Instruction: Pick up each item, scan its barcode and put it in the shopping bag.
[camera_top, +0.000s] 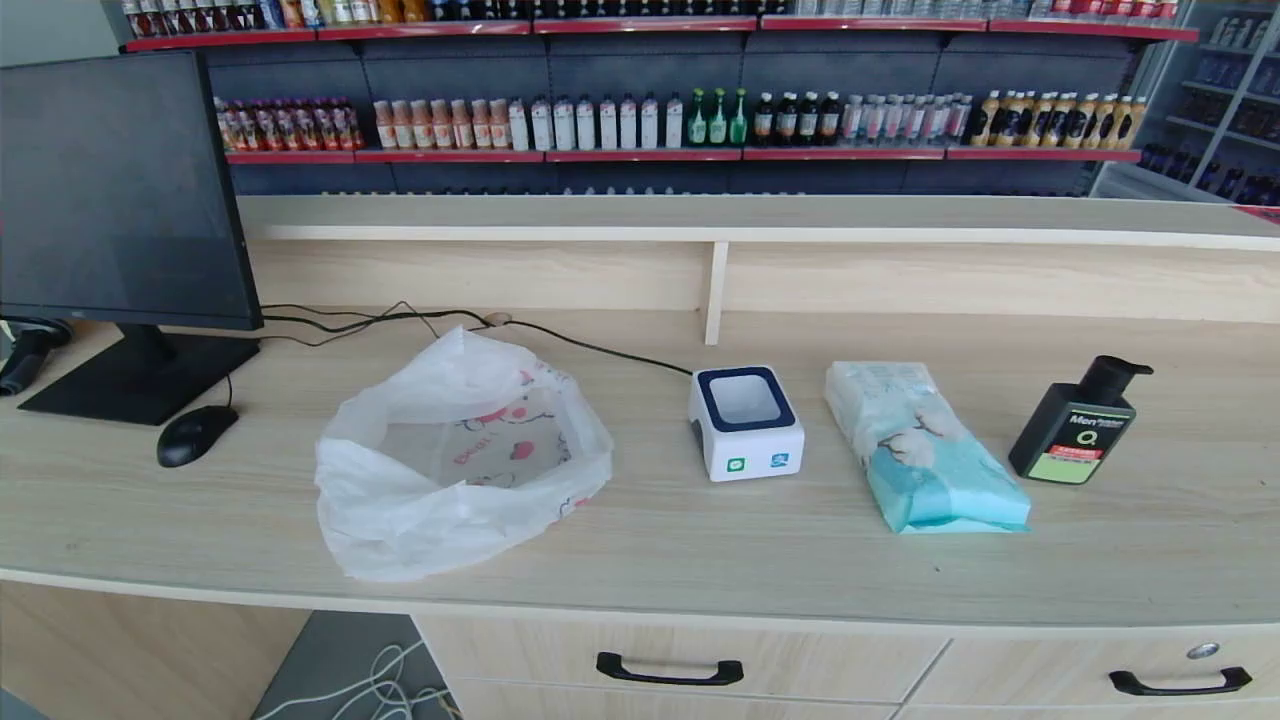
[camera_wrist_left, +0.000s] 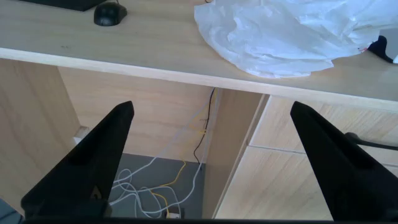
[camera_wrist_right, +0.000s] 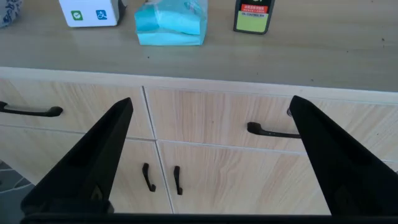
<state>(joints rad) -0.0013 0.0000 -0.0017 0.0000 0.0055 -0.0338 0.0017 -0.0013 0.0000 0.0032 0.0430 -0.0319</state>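
Head view gives us the layout. On the desk (camera_top: 700, 540) the bag (camera_top: 460, 460) lies with its mouth spread open and facing up, ready, we judge, to take things lowered from above. Just right of it sits the scanner (camera_top: 745, 425), window up, between the bag and the 2 items, so each can pass over it on the way across. The wipes pack (camera_top: 920, 450) lies flat near the scanner. The bottle (camera_top: 1075, 425) stands upright beyond the pack, pump on top. The bag looks empty, so we judge neither item scanned or bagged yet.

Both arms hang low in front of the desk, below its edge. The left fingers (camera_wrist_left: 93, 162) are spread wide and touch nothing, with the bag above and beyond them. The right fingers (camera_wrist_right: 336, 162) are just as wide apart and empty, facing the drawers (camera_wrist_right: 211, 112) under the pack and bottle. That arm is nearer the items, so we expect it to pick first.
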